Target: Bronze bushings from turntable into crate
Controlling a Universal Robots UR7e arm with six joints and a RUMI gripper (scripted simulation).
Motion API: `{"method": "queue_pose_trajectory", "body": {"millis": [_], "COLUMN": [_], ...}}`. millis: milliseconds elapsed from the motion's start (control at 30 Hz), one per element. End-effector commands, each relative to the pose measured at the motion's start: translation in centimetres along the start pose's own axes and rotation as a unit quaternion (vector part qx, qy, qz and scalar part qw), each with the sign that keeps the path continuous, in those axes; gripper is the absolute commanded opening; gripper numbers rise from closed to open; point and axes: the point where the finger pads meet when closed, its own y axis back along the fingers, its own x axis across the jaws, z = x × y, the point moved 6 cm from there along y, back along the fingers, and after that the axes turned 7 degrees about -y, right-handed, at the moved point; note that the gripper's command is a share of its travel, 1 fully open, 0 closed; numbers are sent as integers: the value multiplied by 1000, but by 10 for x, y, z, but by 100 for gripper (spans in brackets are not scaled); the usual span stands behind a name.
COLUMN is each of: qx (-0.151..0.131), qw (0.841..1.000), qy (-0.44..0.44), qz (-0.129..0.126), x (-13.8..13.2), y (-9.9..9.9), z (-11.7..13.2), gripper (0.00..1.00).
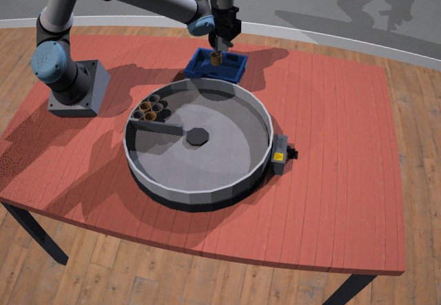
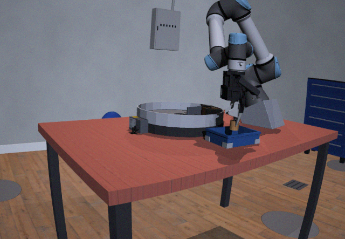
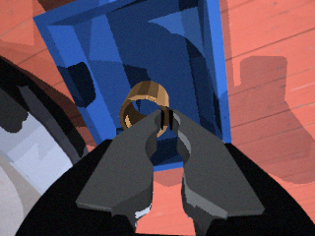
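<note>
My gripper (image 1: 218,51) (image 2: 236,118) (image 3: 166,111) is shut on the wall of a bronze bushing (image 1: 216,60) (image 2: 234,125) (image 3: 150,90). It holds the bushing upright over the blue crate (image 1: 238,78) (image 2: 245,141) (image 3: 222,74), close to rim height. I see no other bushing in the visible part of the crate. On the turntable (image 1: 213,173) (image 2: 178,120), two bronze bushings (image 1: 145,106) (image 1: 150,116) stand clustered with three steel bushings (image 1: 154,98) (image 1: 156,107) (image 1: 138,114) at the left, beside the divider.
The grey divider (image 1: 163,127) runs from the turntable's rim towards its dark hub (image 1: 197,136). The turntable's wall stands close beside the crate. A grey box with a yellow label (image 1: 279,153) (image 2: 139,124) sits against the turntable's far side from the arm base (image 1: 89,91).
</note>
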Motion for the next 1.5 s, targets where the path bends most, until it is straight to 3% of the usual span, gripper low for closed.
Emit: {"method": "queue_pose_trajectory", "body": {"millis": [0,733,1467], "qx": [0,0,0], "qw": [1000,1000,1000], "qy": [0,0,0], "qz": [1,1,1], "x": [0,0,0], "y": [-3,-35,-40], "z": [0,0,0], "gripper": [0,0,0]}}
